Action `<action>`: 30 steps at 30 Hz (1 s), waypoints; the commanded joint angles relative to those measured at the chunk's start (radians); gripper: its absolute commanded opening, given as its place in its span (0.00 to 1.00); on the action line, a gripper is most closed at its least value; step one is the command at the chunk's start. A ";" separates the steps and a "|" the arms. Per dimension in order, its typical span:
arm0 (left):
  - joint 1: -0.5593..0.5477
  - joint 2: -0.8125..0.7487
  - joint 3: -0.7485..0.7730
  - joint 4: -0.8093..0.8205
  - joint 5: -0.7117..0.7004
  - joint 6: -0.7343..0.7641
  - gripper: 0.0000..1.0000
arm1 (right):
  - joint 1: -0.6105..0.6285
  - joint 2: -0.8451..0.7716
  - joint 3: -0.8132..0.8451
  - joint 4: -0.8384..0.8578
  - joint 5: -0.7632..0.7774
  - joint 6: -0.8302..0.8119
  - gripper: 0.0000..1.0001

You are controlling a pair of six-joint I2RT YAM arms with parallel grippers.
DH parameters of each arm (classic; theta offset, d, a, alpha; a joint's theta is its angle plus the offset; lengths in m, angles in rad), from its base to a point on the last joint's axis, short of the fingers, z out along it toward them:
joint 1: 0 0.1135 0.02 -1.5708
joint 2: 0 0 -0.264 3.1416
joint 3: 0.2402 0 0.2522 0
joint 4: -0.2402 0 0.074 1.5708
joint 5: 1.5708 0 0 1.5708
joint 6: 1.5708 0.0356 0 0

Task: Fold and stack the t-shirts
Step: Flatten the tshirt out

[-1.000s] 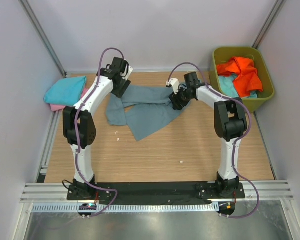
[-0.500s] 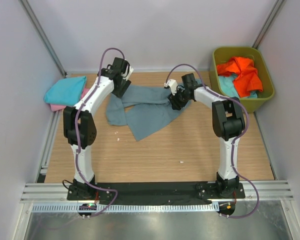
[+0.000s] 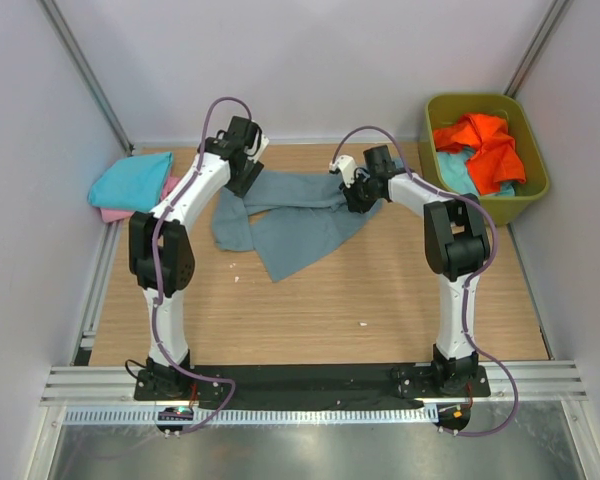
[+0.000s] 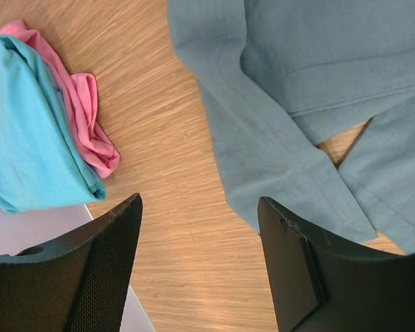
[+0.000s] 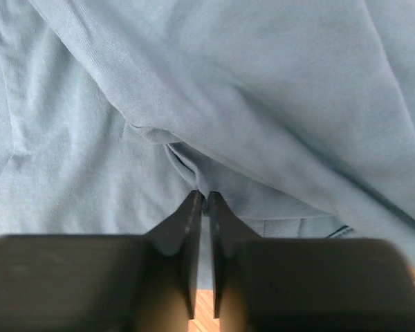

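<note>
Grey shirt (image 3: 295, 225) lies crumpled and only partly spread at the back-middle of the table (image 3: 380, 300), with a tail pointing toward the near side.

Right gripper (image 3: 355, 200) is at the shirt's back-right edge. In the wrist view the jaws are pinched nearly together, with a small fold of grey cloth caught at the tips (image 5: 204, 197).

Left gripper (image 3: 242, 180) is at the shirt's back-left corner. Its jaws stand wide and hold nothing. In the wrist view the gap (image 4: 199, 207) sits over bare wood, and the shirt's stitched edge runs diagonally down to the right finger (image 4: 290, 256).

Turquoise shirt (image 3: 130, 180) is folded on top of the pink shirt (image 3: 115, 213) at the table's left edge, against the left wall (image 3: 40, 200). A strip of bare wood separates that stack from the grey shirt.

Tub (image 3: 536, 190) sits at the back-right corner, on the wood, and holds the orange shirt (image 3: 485, 140) over a light-blue shirt (image 3: 460, 175).

The near half of the table shows bare wood, with both arms reaching over it. Walls close in on the left, back and right.
</note>
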 commanded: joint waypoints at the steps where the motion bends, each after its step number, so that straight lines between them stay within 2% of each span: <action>1: -0.004 -0.002 0.014 0.025 -0.016 -0.002 0.69 | 0.008 -0.016 0.048 0.041 0.013 0.020 0.12; 2: -0.004 -0.004 0.015 0.025 -0.017 0.000 0.69 | 0.007 -0.045 0.050 0.048 0.020 0.026 0.06; 6: 0.012 -0.036 0.013 0.034 -0.011 0.029 0.69 | 0.008 -0.152 0.089 0.064 0.062 0.017 0.02; 17: 0.049 -0.005 0.037 0.052 0.063 0.046 0.70 | 0.014 -0.319 0.379 -0.015 0.111 0.034 0.01; 21: 0.047 0.050 0.109 0.063 0.105 0.070 0.69 | 0.028 -0.364 0.376 -0.008 0.145 0.012 0.02; 25: 0.049 0.111 0.227 -0.041 0.185 0.110 0.66 | 0.036 -0.390 0.346 -0.003 0.175 -0.020 0.01; 27: 0.047 0.105 0.235 -0.096 0.268 0.116 0.63 | 0.036 -0.401 0.308 0.009 0.198 -0.046 0.02; 30: 0.042 0.064 0.153 -0.112 0.352 0.105 0.62 | 0.034 -0.392 0.275 0.022 0.221 -0.048 0.01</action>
